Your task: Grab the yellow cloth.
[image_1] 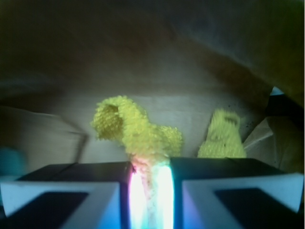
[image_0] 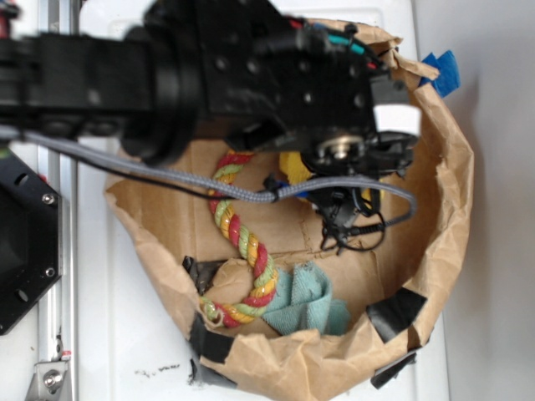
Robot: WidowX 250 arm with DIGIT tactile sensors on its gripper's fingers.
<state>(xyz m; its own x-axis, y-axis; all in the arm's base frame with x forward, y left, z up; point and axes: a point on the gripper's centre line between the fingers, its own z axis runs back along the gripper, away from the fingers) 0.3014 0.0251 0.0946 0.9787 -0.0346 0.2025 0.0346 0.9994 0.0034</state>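
Note:
In the wrist view my gripper (image_1: 151, 167) is shut on the yellow cloth (image_1: 138, 131), a fuzzy bright yellow rag pinched between the two fingers, with a fold sticking out ahead of them and another part (image_1: 222, 138) showing to the right. In the exterior view the black arm hides most of the cloth; only a yellow patch (image_0: 294, 165) shows under the wrist, inside the brown paper bag (image_0: 435, 217). The gripper (image_0: 347, 196) itself is mostly hidden there.
A red, yellow and green braided rope (image_0: 242, 242) and a teal terry rag (image_0: 305, 301) lie on the bag's floor. The bag's crumpled walls with black tape (image_0: 397, 311) ring the space. A grey cable (image_0: 192, 180) crosses it.

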